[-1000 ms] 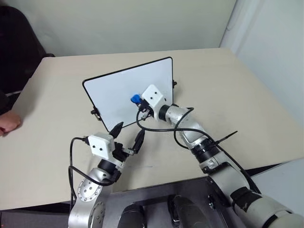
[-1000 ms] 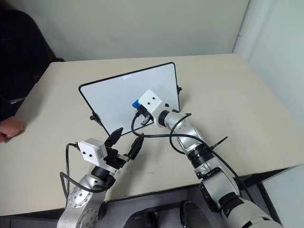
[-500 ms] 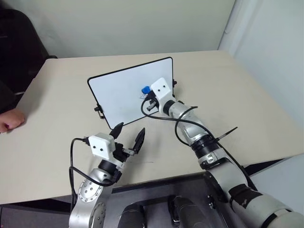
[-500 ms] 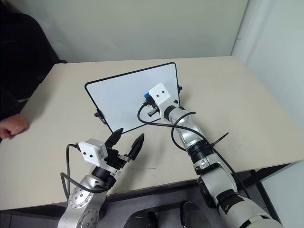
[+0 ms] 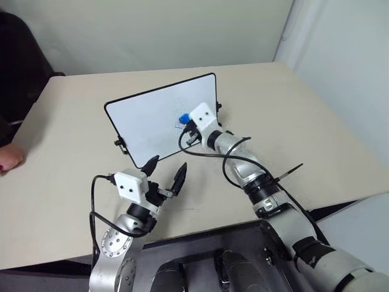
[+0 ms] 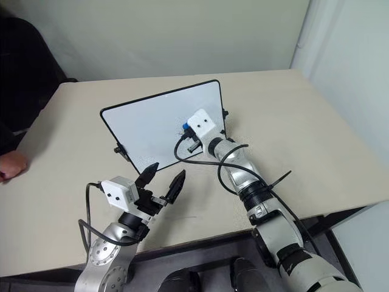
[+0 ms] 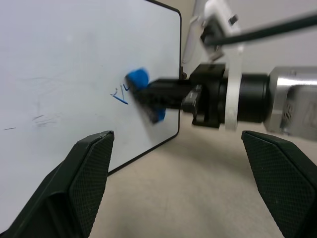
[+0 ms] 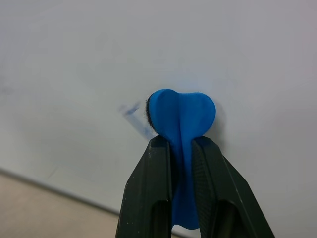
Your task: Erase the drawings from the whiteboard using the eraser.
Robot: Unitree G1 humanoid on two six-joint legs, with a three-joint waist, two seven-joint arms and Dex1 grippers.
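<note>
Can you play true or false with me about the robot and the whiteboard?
1. The right gripper pinches the blue eraser. True.
2. The whiteboard lies flat on the table. False: it stands tilted.
3. The left gripper holds a marker. False: its fingers are open and empty.
4. A bit of the drawings remains beside the eraser. True.

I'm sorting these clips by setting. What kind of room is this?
Probably a plain indoor lab or office test room: a bare beige table against pale blank walls, holding a black-framed white whiteboard, with a person's hand resting at the table's edge.
</note>
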